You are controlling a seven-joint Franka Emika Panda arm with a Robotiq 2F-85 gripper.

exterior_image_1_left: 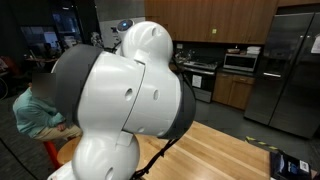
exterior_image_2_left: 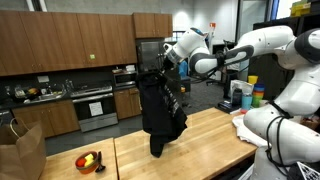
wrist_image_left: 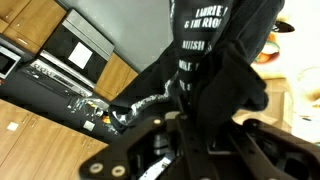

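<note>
Above the wooden surface, in an exterior view, the end effector is clenched on the top of a black garment. The cloth hangs straight down from it in a long, bunched drape. Its lower end reaches the level of the surface near the front edge; whether it touches the wood I cannot tell. The end effector sits directly over the cloth, at about the height of the kitchen cabinets behind.

The wrist view shows the garment close up, with white lettering on it. It spreads away from the fingers, which show in the foreground.

A bowl of fruit stands on the surface well apart from the cloth, and a paper bag stands further off beyond it.
</note>
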